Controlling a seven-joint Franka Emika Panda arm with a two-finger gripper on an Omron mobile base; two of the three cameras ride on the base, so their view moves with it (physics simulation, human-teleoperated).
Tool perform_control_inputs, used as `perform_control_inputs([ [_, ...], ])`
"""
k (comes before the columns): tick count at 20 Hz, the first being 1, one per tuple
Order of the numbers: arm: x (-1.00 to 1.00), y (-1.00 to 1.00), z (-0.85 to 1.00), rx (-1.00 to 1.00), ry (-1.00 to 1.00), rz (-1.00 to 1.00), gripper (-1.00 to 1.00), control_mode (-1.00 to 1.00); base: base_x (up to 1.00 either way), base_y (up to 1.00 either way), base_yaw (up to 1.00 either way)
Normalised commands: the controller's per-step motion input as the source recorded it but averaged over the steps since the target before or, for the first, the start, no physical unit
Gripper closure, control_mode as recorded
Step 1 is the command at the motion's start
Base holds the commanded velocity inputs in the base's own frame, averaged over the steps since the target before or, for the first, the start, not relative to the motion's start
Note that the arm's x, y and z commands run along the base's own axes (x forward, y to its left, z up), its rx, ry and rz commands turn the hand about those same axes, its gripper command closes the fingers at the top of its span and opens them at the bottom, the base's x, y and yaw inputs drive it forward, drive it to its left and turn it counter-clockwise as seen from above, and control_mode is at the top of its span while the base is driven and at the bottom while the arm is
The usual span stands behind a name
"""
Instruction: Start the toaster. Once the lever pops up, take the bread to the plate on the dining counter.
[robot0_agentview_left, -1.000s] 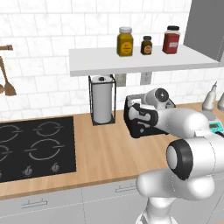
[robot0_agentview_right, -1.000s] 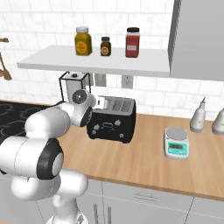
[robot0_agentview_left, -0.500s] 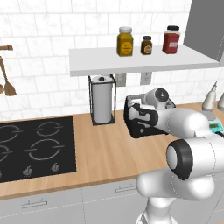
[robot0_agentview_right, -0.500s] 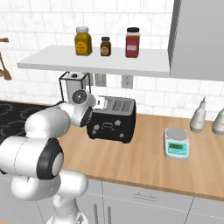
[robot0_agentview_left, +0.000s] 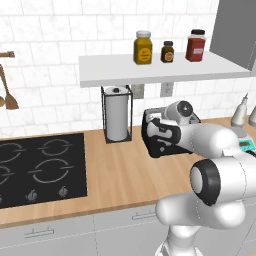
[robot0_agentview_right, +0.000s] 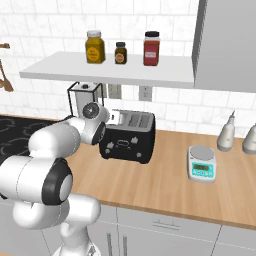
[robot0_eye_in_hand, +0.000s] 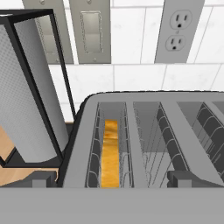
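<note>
On the light wood worktop (robot0_agentview_right: 165, 186) under white wall tiles, no shift from a second ago: parked just above the black boxy four-slot toaster (robot0_agentview_right: 128, 139), with the two-finger gripper (robot0_eye_in_hand: 112, 180) spread wide and holding nothing. Down in the leftmost slot, beside the white paper-towel roll (robot0_eye_in_hand: 31, 98) in its black wire stand, the golden-tan slice of bread (robot0_eye_in_hand: 110, 154), sunk low. Probably waiting on the toasting; left lever pushed down, so no lifting out yet.

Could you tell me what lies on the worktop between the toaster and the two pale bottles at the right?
A small kitchen scale sits between the toaster and the bottles, with bare wood on either side; the right base view shows this.
</note>
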Motion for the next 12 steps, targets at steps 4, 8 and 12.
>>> perform_control_inputs([
  [4, 0.00, 0.00, 0.00, 0.00, 0.00, 0.00, -1.00, -1.00, 0.00, 0.00, 0.00],
  [8, 0.00, 0.00, 0.00, 0.00, 0.00, 0.00, -1.00, -1.00, 0.00, 0.00, 0.00],
  [12, 0.00, 0.00, 0.00, 0.00, 0.00, 0.00, -1.00, -1.00, 0.00, 0.00, 0.00],
])
